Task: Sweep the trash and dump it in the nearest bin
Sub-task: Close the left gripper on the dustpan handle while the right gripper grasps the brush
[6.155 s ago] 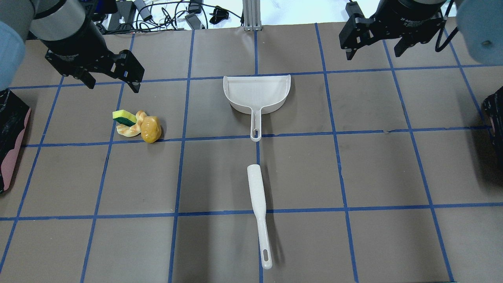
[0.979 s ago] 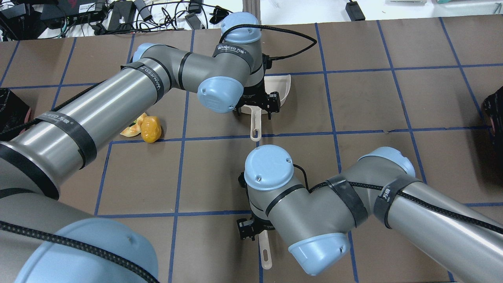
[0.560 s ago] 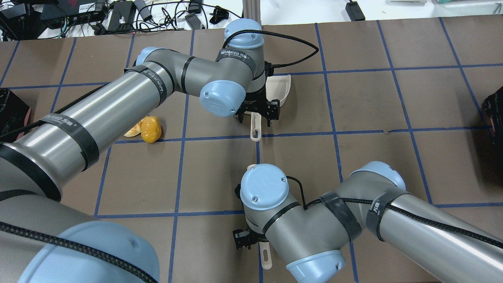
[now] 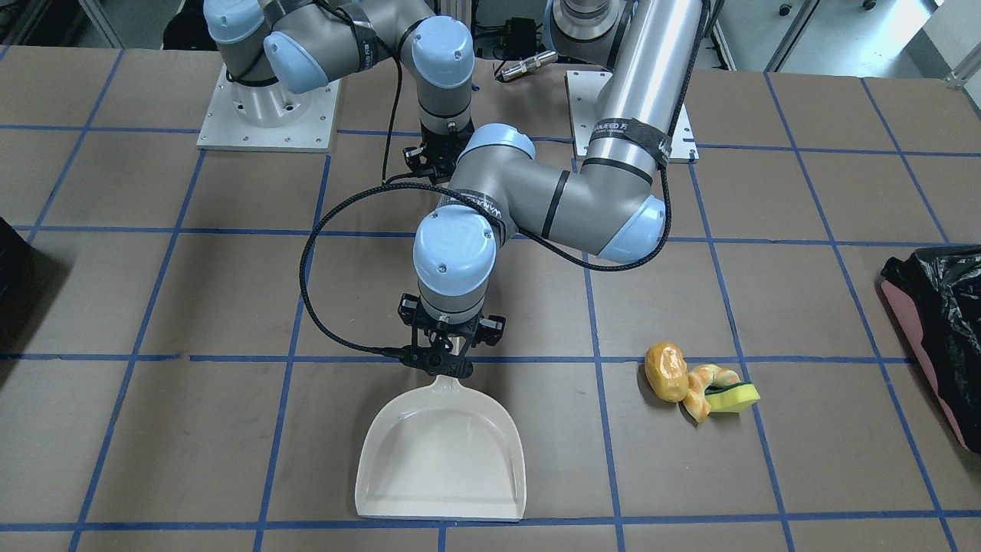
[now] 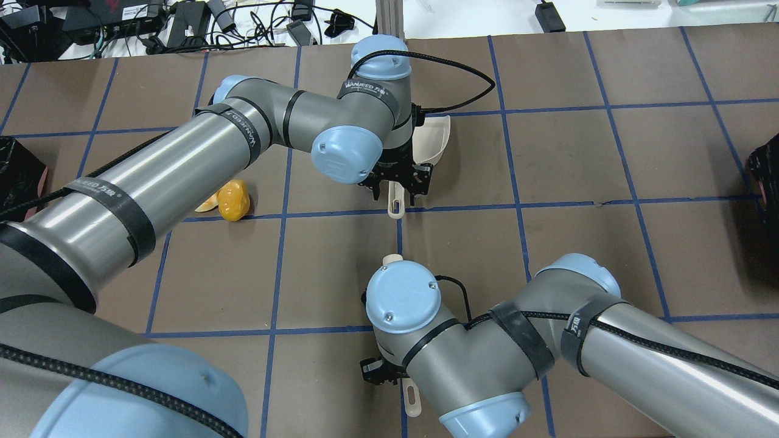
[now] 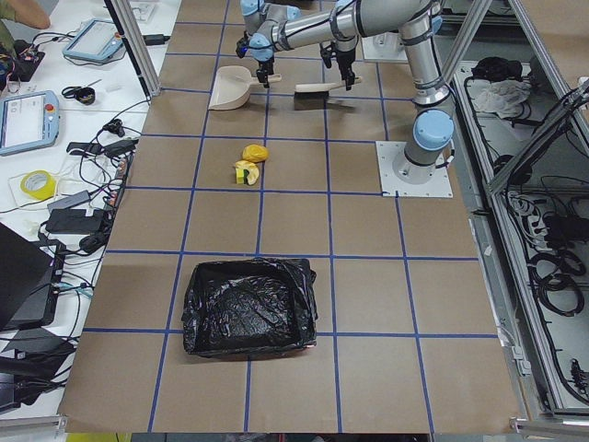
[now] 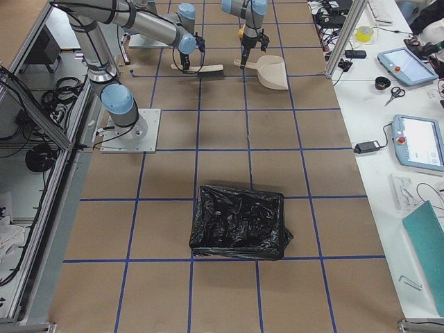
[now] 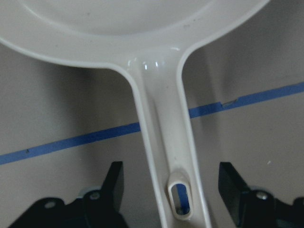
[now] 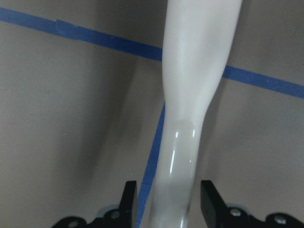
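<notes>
Shifted along their handles since a moment ago, the left tool (image 8: 172, 190) and right tool (image 9: 168, 199) are closing, empty, astride dustpan handle (image 8: 161, 123) and brush handle (image 9: 190, 95); trash (image 4: 701, 387) lies well apart from the left tool, on its bin (image 4: 918, 345) side.

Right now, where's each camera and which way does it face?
Front: across the table, facing the robot; both arms, bases.
Overhead: behind the shoulders, looking forward and down; both arms.
Left side: table end by the bin; both arms ahead.
Right side: opposite end; both arms ahead.
Left wrist: left gripper straddles the dustpan handle.
Right wrist: right gripper straddles the brush handle.
Shared: front and overhead both show the trash.
</notes>
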{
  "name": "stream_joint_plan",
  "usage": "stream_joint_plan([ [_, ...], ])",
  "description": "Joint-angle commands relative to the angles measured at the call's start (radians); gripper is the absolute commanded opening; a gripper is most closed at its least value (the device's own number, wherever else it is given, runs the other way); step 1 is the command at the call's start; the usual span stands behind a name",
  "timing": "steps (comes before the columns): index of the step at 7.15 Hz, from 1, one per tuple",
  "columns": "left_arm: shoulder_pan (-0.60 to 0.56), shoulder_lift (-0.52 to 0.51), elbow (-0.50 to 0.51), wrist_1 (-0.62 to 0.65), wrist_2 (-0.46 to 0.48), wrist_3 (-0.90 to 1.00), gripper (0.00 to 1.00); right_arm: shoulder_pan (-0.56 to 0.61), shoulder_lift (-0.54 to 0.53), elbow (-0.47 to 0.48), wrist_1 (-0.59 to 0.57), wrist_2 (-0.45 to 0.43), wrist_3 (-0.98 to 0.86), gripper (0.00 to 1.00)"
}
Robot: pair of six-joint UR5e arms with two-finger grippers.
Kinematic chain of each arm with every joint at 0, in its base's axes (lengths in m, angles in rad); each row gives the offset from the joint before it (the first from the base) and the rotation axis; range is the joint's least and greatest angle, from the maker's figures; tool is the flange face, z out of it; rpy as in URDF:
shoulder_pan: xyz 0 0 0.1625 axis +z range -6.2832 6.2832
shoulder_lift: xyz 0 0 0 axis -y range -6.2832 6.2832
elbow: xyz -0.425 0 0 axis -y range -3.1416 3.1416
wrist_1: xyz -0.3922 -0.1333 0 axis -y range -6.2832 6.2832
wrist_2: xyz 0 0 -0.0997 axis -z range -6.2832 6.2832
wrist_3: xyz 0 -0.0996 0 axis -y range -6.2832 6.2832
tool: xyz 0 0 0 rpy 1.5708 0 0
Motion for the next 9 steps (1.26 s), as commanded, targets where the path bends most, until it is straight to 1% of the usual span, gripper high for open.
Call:
stream_joint_plan([
  [1, -0.002, 0.000, -0.008, 0.000, 0.000, -0.007, 0.45, 0.000, -0.002, -0.001, -0.001, -0.001, 0.012, 0.24],
  [2, -0.002, 0.000, -0.008, 0.001, -0.002, -0.012, 0.19, 0.000, 0.000, -0.001, -0.001, -0.001, 0.016, 0.02],
  [3, -0.002, 0.002, -0.006, 0.001, 0.000, -0.013, 0.00, 0.000, 0.000, -0.001, -0.001, -0.001, 0.029, 0.00],
  [6, 0.001, 0.014, 0.014, 0.024, 0.005, 0.003, 0.00, -0.001, 0.004, -0.017, 0.000, -0.004, 0.029, 0.00],
  [7, 0.015, 0.041, 0.047, 0.021, 0.014, 0.046, 0.00, -0.001, 0.003, -0.024, 0.009, -0.004, 0.029, 0.00],
  [8, 0.059, 0.047, 0.089, 0.009, 0.056, 0.084, 0.00, -0.006, 0.003, -0.027, 0.011, -0.004, 0.029, 0.00],
  [9, 0.137, 0.061, 0.112, -0.002, 0.055, 0.173, 0.00, -0.013, 0.001, -0.029, 0.011, -0.006, 0.029, 0.00],
])
